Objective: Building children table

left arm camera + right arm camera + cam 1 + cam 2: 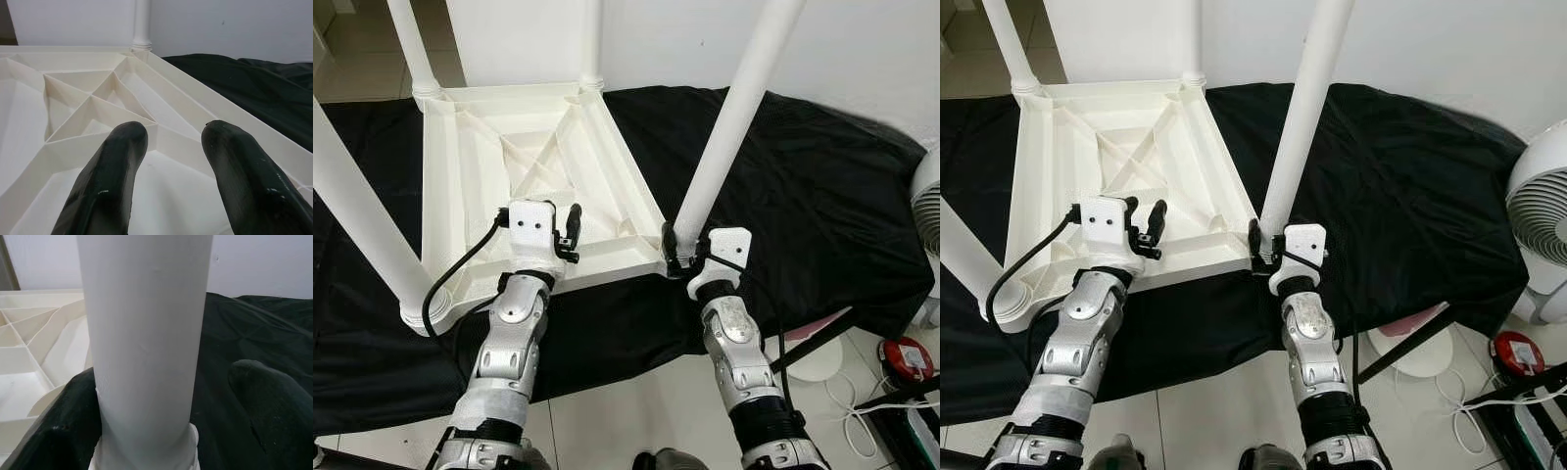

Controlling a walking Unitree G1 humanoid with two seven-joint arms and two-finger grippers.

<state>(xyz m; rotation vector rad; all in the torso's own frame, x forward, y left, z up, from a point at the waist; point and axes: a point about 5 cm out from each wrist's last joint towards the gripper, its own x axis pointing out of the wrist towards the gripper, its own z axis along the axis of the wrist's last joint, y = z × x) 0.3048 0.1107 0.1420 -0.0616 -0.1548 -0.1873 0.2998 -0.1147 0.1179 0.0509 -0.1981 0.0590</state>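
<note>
A white plastic children's table (pixel 607 257) lies upside down on a black cloth (pixel 822 196), its ribbed underside facing up. Several white legs stand up from its corners. My right gripper (pixel 683 257) is at the base of the near right leg (pixel 734 117), fingers either side of it. In the right wrist view one finger (pixel 63 431) touches the leg (pixel 146 333) while the other finger (pixel 274 401) stands apart, so it is open. My left gripper (pixel 570 235) hovers open over the table's near edge, with nothing between its fingers (pixel 112 166).
The near left leg (pixel 357 215) rises close to my left arm. A white fan (pixel 1542 215) stands at the right, with its round base (pixel 822 357), a red object (pixel 906 357) and cables on the tiled floor. A white wall is behind.
</note>
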